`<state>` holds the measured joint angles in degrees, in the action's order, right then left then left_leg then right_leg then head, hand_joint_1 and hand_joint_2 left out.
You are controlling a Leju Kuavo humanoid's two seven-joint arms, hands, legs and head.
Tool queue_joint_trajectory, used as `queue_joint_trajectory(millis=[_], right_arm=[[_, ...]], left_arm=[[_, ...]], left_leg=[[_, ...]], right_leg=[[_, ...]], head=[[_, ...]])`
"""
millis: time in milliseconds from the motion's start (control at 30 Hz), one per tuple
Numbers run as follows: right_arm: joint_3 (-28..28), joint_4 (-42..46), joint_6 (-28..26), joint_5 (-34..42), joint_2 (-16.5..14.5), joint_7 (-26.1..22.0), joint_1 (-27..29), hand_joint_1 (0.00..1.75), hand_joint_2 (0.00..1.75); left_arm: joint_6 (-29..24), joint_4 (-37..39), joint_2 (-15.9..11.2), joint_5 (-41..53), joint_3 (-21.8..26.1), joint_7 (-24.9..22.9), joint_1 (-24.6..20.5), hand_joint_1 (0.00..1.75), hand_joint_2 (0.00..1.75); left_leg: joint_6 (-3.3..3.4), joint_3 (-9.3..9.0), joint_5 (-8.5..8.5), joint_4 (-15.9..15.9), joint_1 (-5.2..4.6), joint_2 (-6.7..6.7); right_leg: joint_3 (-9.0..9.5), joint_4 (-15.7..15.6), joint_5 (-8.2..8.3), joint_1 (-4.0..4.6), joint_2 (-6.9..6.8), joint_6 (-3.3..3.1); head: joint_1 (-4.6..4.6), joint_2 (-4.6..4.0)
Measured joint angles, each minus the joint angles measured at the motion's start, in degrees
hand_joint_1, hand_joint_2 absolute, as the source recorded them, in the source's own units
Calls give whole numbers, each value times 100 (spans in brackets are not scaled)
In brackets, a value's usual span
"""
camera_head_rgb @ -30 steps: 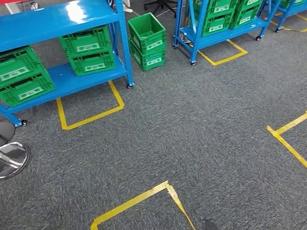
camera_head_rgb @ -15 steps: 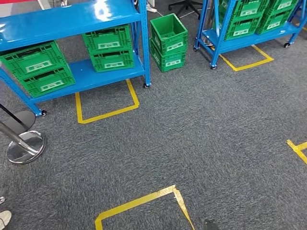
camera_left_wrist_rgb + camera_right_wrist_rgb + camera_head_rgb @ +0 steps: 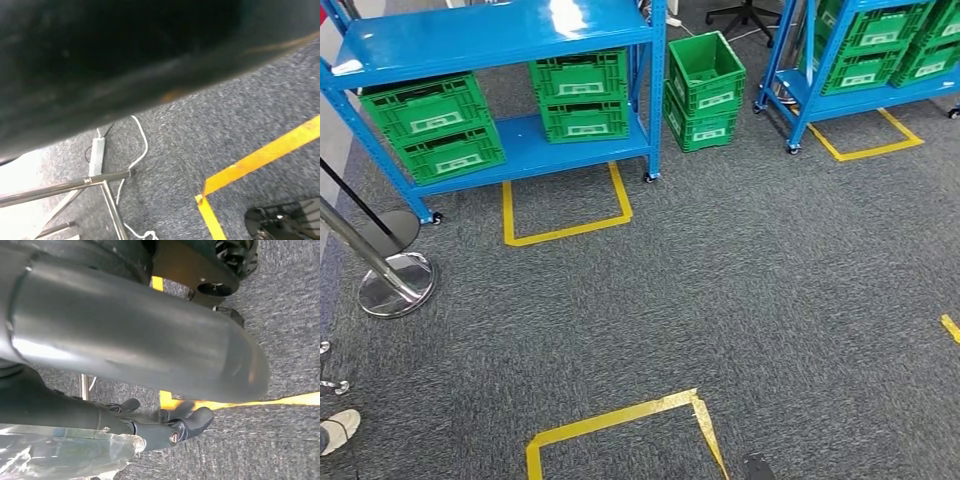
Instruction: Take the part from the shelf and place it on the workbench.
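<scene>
A blue shelf [image 3: 493, 35] stands at the far left of the head view, with green crates [image 3: 580, 95] stacked in pairs on its lower board. What lies in the crates is hidden. In the right wrist view my right hand [image 3: 166, 427] hangs above the grey carpet. Its dark fingers [image 3: 198, 418] lie along a part in clear crinkled plastic wrap [image 3: 64, 455], which hangs off the floor against them.
A second blue shelf [image 3: 803, 90] with green crates stands at the far right, and two stacked crates [image 3: 705, 90] sit on the floor between the shelves. A chrome post base [image 3: 395, 285] and a person's shoe [image 3: 339, 430] are at left. Yellow tape [image 3: 622, 415] marks the carpet. A power strip [image 3: 96, 155] lies by metal legs.
The whole head picture has slid to the right, so the camera has turned left. The left shelf now sits nearer the middle, and a shoe has come in at the lower left.
</scene>
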<state>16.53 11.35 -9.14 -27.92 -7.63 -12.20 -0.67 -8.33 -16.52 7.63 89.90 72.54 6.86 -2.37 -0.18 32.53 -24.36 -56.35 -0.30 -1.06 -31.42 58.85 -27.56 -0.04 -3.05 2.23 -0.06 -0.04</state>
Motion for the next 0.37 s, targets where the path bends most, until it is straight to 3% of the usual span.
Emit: queue_joint_trajectory(millis=[67,133,200,233,267,333,367], right_arm=[[6,1,1,-1,0,-8,-7,0,0],[14,1,4,3,0,-13,-4,0,0],[27,1,21,20,0,-17,9,0,0],[44,1,40,36,0,-22,13,0,0],[64,1,65,56,0,-30,13,0,0],[104,1,101,89,-1,-47,5,0,0],[112,1,109,97,-1,-52,2,0,0]], left_arm=[[-1,0,-3,1,0,1,1,0,0],[-2,0,-9,2,0,1,-14,0,0],[-4,0,-10,2,0,1,-14,0,0],[-4,0,-8,2,0,1,-9,0,0],[-4,0,-4,2,0,1,-6,0,0],[-8,0,-2,2,0,4,-5,0,0],[-9,0,-2,2,0,4,-5,0,0]], left_leg=[[59,-22,23,28,35,61],[95,-20,25,27,44,120],[103,-19,24,24,42,172],[100,-23,22,22,44,198],[91,-29,18,18,49,220],[45,-39,-5,-5,50,253],[30,-43,-12,-12,49,260]], right_leg=[[-140,320,-213,-8,143,60],[-482,1038,-568,-18,264,89],[-775,1589,-731,-23,280,104],[-795,1583,-649,-27,281,108],[-700,1347,-466,-34,281,111],[-347,581,-70,-59,303,122],[-240,359,27,-66,310,125]], head=[[27,0],[58,0],[61,0],[61,0],[61,0],[64,0],[65,0]])
